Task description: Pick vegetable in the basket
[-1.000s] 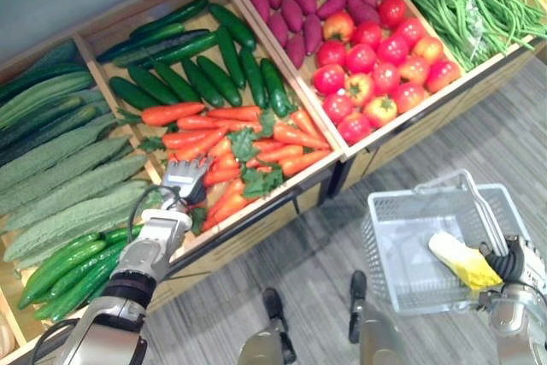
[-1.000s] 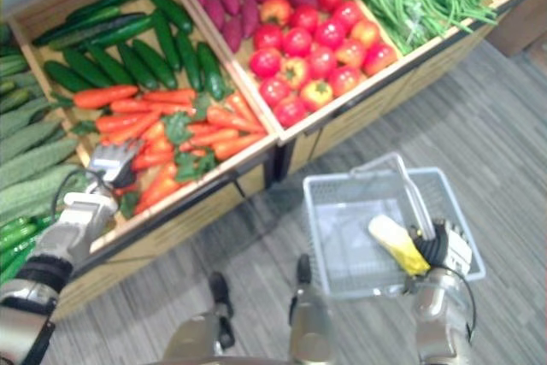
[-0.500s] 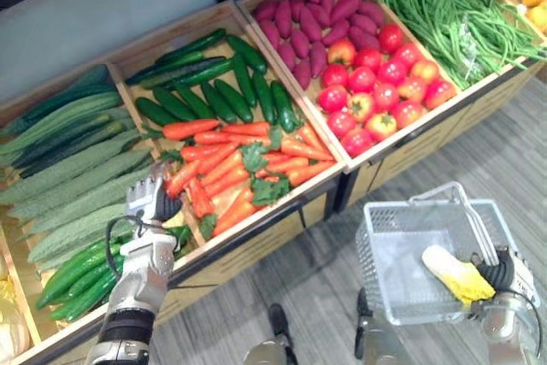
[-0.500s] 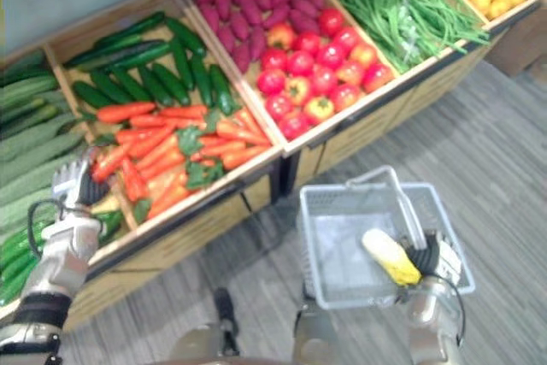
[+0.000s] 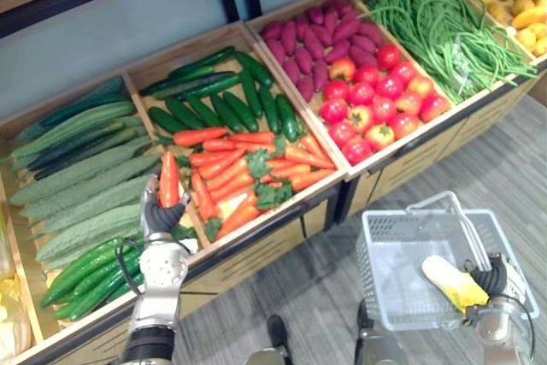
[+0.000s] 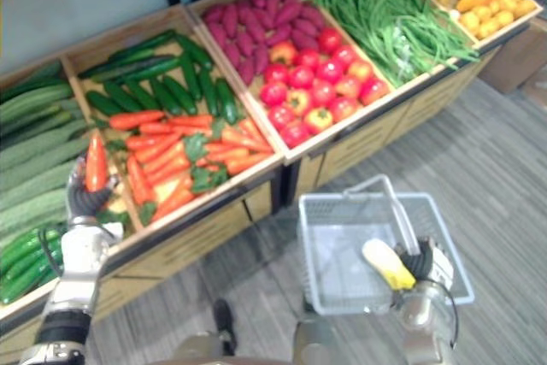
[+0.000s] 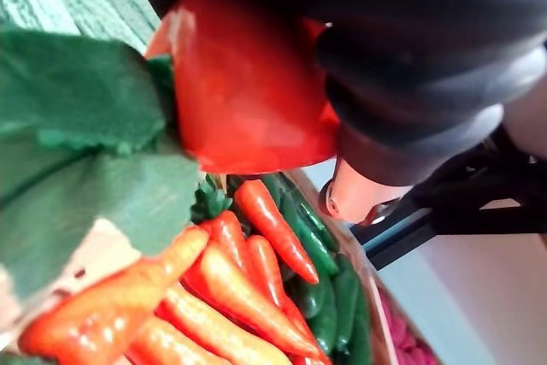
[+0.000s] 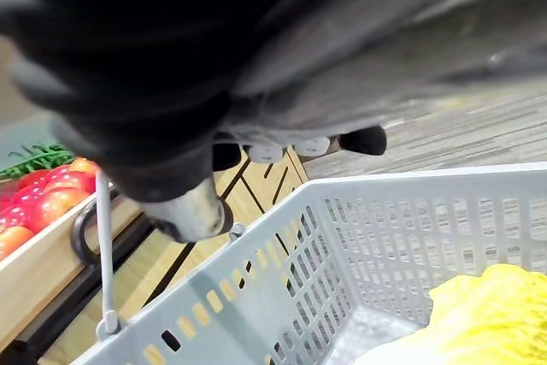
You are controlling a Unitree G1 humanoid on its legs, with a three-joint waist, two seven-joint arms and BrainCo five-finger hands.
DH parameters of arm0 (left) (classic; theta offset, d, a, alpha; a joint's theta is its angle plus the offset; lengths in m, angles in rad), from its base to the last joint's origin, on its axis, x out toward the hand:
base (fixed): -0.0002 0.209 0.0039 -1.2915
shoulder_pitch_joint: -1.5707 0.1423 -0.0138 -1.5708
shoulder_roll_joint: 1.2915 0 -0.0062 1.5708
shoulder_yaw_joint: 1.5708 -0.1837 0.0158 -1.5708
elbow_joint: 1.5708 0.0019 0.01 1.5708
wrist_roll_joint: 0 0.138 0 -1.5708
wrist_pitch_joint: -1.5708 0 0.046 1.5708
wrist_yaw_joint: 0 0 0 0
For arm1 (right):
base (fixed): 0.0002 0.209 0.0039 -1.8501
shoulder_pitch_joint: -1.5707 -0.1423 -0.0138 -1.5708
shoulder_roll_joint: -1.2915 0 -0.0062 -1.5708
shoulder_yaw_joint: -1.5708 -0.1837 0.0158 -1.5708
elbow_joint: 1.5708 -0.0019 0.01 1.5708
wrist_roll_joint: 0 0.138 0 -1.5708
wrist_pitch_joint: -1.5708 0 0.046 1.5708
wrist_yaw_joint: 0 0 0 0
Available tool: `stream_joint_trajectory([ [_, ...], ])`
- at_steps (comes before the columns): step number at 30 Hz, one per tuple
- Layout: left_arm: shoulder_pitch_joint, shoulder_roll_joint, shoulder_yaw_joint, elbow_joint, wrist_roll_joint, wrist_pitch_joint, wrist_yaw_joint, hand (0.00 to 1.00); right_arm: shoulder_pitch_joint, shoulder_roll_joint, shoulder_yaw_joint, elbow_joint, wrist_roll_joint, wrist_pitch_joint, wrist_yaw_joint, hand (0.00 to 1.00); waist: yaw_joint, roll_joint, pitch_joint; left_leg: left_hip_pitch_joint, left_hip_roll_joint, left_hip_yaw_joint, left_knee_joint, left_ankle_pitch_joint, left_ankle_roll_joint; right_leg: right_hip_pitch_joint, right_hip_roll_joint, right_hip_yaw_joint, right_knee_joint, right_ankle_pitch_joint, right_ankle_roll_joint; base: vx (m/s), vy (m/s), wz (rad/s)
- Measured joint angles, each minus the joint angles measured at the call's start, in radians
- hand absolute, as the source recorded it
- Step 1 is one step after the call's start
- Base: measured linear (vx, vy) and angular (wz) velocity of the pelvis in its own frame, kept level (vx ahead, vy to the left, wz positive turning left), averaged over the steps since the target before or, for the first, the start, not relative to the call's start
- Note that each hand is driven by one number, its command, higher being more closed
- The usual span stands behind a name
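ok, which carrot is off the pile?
The carrot gripped upright in the left hand. The other carrots all lie flat, heaped together and untouched.

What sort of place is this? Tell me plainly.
Probably a grocery produce section: slanted wooden crates hold piled orange carrots, round red tomatoes and long green beans, with a grey plastic shopping basket in front.

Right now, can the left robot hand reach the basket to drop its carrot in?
Probably yes. The left robot hand holds the carrot up off the crate, and the basket, hanging from the right robot hand, is open on top with nothing between.
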Motion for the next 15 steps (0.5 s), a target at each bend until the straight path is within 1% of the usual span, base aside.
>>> stream_joint_trajectory([
  [3,0.013,-0.026,-0.045,-0.037,-0.028,0.0,-0.016,1.0,-0.005,0.001,0.021,0.0,0.0,0.001,0.006,1.0,-0.001,-0.002,-0.006,0.001,0.0,0.0,0.0,0.0,0.0,0.002,0.0,0.0,-0.001,0.0,0.0,0.0,0.0,0.0],
  [7,0.033,-0.06,-0.125,-0.085,-0.022,-0.005,-0.049,1.0,-0.008,0.009,0.036,0.001,0.0,0.001,0.02,1.0,-0.001,-0.004,-0.01,0.016,0.0,0.0,0.0,-0.001,-0.001,0.018,0.001,-0.001,-0.007,0.001,0.001,0.0,0.0,0.0],
  [8,0.036,-0.062,-0.158,-0.093,-0.017,-0.008,-0.064,1.0,-0.007,0.01,0.044,0.001,0.0,0.001,0.02,1.0,-0.002,-0.007,-0.016,0.015,0.0,0.0,0.0,-0.002,-0.001,0.019,0.002,0.0,-0.01,0.001,0.001,0.0,0.0,0.0],
  [10,0.036,-0.062,-0.186,-0.1,-0.009,-0.009,-0.074,1.0,-0.008,0.01,0.048,0.001,0.0,0.001,0.02,1.0,-0.002,-0.01,-0.018,0.016,0.001,0.0,0.0,-0.002,-0.001,0.021,0.002,0.0,-0.013,0.002,0.002,0.0,0.0,0.0],
  [12,0.037,-0.062,-0.242,-0.118,0.02,-0.011,-0.104,1.0,-0.007,0.01,0.056,0.001,-0.001,0.001,0.022,1.0,-0.002,-0.013,-0.029,0.017,0.001,0.001,0.0,-0.002,-0.001,0.024,0.002,0.0,-0.016,0.003,0.003,0.0,0.0,0.0],
  [15,0.036,-0.062,-0.305,-0.131,0.03,-0.012,-0.132,1.0,-0.004,0.01,0.073,0.001,-0.001,0.003,0.039,1.0,-0.003,-0.016,-0.044,0.026,0.002,0.002,0.0,-0.003,-0.002,0.034,0.002,0.0,-0.02,0.003,0.003,0.0,0.0,0.0],
])
